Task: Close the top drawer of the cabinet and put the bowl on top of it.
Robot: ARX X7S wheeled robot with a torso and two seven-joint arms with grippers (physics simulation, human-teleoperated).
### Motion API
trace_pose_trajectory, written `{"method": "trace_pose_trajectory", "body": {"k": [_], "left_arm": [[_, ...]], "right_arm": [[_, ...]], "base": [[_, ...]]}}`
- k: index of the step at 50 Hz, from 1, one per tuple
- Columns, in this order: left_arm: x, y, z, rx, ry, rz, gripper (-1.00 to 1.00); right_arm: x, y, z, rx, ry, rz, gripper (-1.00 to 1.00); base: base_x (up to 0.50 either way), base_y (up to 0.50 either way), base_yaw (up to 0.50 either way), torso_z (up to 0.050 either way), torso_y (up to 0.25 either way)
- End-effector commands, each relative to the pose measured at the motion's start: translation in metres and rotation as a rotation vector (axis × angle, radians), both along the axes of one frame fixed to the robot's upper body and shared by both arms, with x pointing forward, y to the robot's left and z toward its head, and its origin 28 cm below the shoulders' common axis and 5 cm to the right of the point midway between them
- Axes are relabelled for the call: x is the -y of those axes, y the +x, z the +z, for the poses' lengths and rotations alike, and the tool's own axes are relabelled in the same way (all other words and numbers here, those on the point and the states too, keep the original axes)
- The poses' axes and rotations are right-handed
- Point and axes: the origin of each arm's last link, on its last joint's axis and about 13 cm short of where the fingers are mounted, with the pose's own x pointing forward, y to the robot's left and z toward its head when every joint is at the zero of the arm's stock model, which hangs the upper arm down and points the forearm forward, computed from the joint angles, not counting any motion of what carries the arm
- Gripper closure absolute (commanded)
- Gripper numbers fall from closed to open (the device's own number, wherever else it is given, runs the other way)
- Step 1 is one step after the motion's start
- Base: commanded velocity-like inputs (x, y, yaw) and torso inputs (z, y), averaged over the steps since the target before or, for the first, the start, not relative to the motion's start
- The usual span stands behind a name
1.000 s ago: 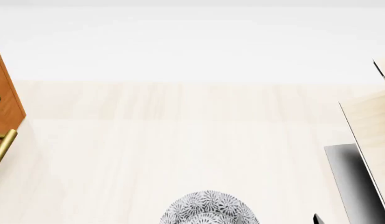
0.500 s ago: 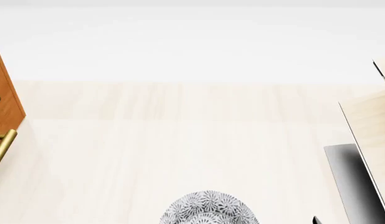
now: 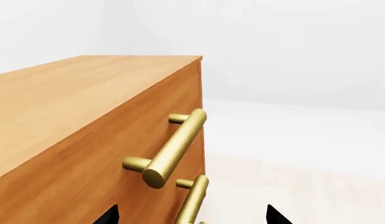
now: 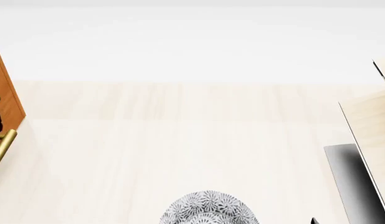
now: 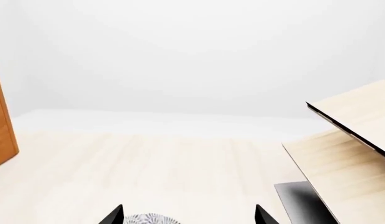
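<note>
Standing at the left edge of the head view, the cabinet [image 4: 6,93] shows only a sliver of its orange-brown side there, while the left wrist view looks along its front, where the top drawer [image 3: 112,154] sits flush with the lower front and its brass bar handle [image 3: 175,147] juts out on two short posts. A second handle [image 3: 192,200] shows below it on the lower drawer. The cabinet's flat top [image 3: 74,88] lies bare and reaches a sharp far corner. The bowl [image 4: 209,208], white with dense grey-blue floral pattern, sits on the pale wood floor [image 4: 180,140] at the bottom edge of the head view, well apart from the cabinet, its inside cut off by the frame. Open floor stretches between them and back to the white wall. A pale light-wood shelf unit [image 4: 373,126] with a dark base crowds the right edge. The left pincer [image 3: 191,215] is spread wide, its dark tips just before the lower handle; the right pincer [image 5: 187,215] is likewise wide, hovering over the bowl's rim.
</note>
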Motion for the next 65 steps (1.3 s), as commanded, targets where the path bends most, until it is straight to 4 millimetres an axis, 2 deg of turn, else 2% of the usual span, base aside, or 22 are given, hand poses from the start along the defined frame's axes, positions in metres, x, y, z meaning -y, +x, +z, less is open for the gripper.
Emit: {"method": "trace_pose_trajectory", "body": {"k": [1,2,3,8,9,10,11,14,21,22,23,29,36,42,57,65], "left_arm": [[0.019,-0.022,0.011,0.026,-0.032,-0.12,-1.0],[0.022,-0.025,0.01,0.028,-0.012,-0.122,-1.0],[0.023,-0.026,0.01,0.029,-0.008,-0.125,-1.0],[0.032,-0.036,0.01,0.04,-0.001,-0.162,-1.0],[0.033,-0.037,0.01,0.04,0.002,-0.165,-1.0],[0.036,-0.041,0.007,0.039,0.016,-0.175,-1.0],[0.036,-0.041,0.007,0.039,0.016,-0.175,-1.0],[0.044,-0.053,0.001,0.037,0.032,-0.209,-1.0],[0.06,-0.08,0.005,0.057,0.035,-0.303,-1.0],[0.062,-0.082,0.006,0.062,0.035,-0.31,-1.0],[0.066,-0.09,0.008,0.069,0.03,-0.341,-1.0],[0.074,-0.108,0.011,0.085,0.033,-0.403,-1.0],[0.077,-0.12,0.009,0.084,0.035,-0.445,-1.0],[0.078,-0.126,0.01,0.087,0.046,-0.466,-1.0],[0.077,-0.124,0.008,0.052,0.075,-0.503,-1.0],[0.077,-0.118,0.021,0.021,0.036,-0.572,-1.0]], "right_arm": [[0.0,0.0,0.001,0.0,0.004,0.001,-1.0],[0.0,0.0,-0.012,0.002,0.006,0.0,-1.0],[0.001,0.0,-0.016,0.002,0.006,-0.001,-1.0],[0.002,-0.002,0.002,0.003,0.006,-0.002,-1.0],[0.002,-0.002,0.001,0.002,0.007,-0.003,-1.0],[0.002,-0.001,-0.015,0.0,0.009,-0.004,-1.0],[0.002,-0.001,-0.015,0.0,0.009,-0.004,-1.0],[0.002,-0.002,-0.001,-0.001,0.011,-0.002,-1.0],[0.001,-0.002,-0.002,-0.004,0.004,0.002,-1.0],[0.001,-0.002,-0.011,-0.004,0.004,0.002,-1.0],[0.001,-0.002,-0.005,-0.004,0.003,0.003,-1.0],[0.002,-0.002,0.004,0.008,-0.004,-0.003,-1.0],[0.003,-0.003,0.011,0.024,-0.013,-0.008,-1.0],[0.004,-0.003,0.012,0.03,-0.012,-0.014,-1.0],[0.007,-0.005,0.015,0.041,0.0,-0.018,-1.0],[0.009,-0.006,0.015,0.038,0.0,-0.021,-1.0]], "base": [[0.0,0.0,0.0,0.0,0.0],[0.0,0.0,0.0,0.0,0.0],[0.0,0.0,0.0,0.0,0.0],[0.0,0.0,0.0,0.0,0.0],[0.0,0.0,0.0,0.0,0.0],[0.0,0.0,0.0,0.0,0.0],[0.0,0.0,0.0,0.0,0.0],[0.0,0.0,0.0,0.0,0.0],[0.0,0.0,0.0,0.0,0.0],[0.0,0.0,0.0,0.0,0.0],[0.0,0.0,0.0,0.0,0.0],[0.0,0.0,0.0,0.0,0.0],[0.0,0.0,0.0,0.0,0.0],[0.0,0.0,0.0,0.0,0.0],[0.0,0.0,0.0,0.0,0.0],[0.0,0.0,0.0,0.0,0.0]]}}
